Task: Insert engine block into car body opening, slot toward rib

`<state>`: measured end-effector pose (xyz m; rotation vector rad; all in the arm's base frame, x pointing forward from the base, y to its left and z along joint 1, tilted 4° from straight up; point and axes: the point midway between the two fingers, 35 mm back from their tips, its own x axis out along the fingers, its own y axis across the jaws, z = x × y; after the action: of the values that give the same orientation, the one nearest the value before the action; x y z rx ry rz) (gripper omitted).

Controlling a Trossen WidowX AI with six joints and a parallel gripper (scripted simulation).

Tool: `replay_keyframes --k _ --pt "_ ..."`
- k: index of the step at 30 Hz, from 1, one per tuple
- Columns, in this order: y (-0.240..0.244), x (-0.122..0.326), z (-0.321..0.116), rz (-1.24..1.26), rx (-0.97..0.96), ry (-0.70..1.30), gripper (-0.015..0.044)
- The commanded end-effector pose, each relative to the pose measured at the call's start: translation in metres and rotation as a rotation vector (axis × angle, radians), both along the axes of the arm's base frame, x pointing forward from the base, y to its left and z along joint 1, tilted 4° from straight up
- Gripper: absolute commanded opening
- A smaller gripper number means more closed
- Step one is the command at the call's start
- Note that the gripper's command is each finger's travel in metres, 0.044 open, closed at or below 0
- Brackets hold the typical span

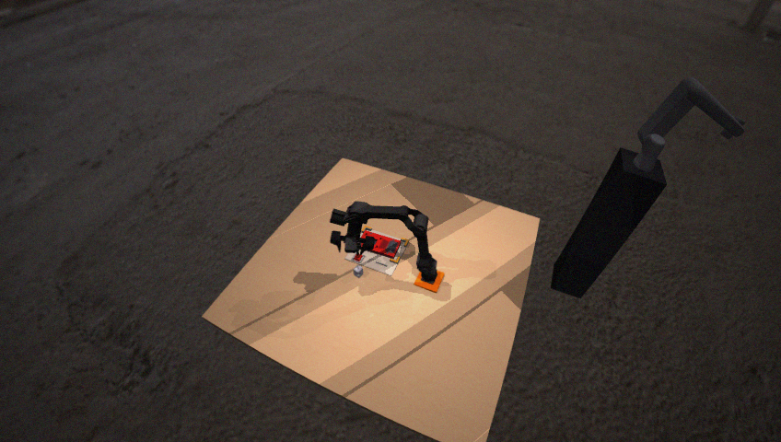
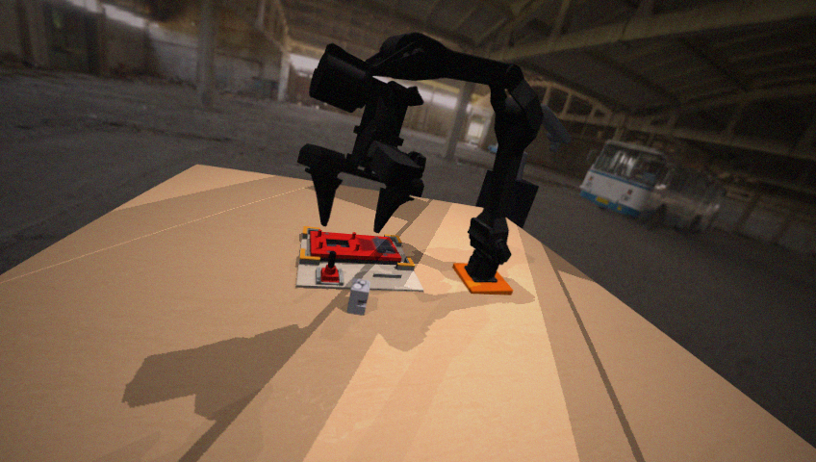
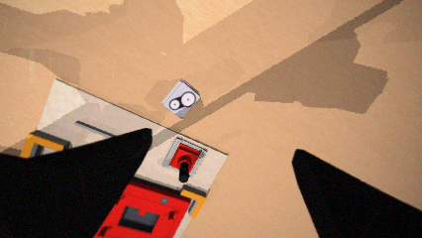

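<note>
The engine block [image 1: 357, 271] [image 2: 359, 297] [image 3: 182, 98], a small gray piece, stands upright on the wooden table top [image 1: 438, 322] [image 2: 474, 389] [image 3: 277, 129], just beside the long edge of the white board [image 1: 390, 269] [image 2: 403, 282] [image 3: 64, 101]. In the exterior view its long axis runs up and down, and a dark notch shows in the side facing that camera. The wrist view alone makes out two pale round discs joined by a dark band on its top; the slot cannot be told there. That view also shows the opening [image 3: 140, 218] in the red car body [image 1: 378, 244] [image 2: 349, 246] [image 3: 163, 203], with a small tab at its edge. The gripper [image 1: 349, 249] [image 2: 350, 227] [image 3: 221, 145] is spread wide, holding nothing, above the car body in the exterior view.
</note>
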<state>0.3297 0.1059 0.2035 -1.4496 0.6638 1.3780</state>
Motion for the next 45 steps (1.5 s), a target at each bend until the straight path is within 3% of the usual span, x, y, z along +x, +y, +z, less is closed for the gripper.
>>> replay_keyframes --k 1,25,32,37,45 --pt "0.000 -0.004 -0.005 0.124 -0.053 -0.006 0.0440" --pt "0.003 -0.029 -0.021 0.904 -0.300 -0.025 0.0440" --pt "0.001 -0.025 -0.023 0.927 -0.306 -0.025 0.0440" --pt "0.004 -0.021 -0.069 0.927 -0.306 -0.025 0.0440" --pt "0.006 -0.020 -0.085 0.927 -0.306 -0.025 0.0440"
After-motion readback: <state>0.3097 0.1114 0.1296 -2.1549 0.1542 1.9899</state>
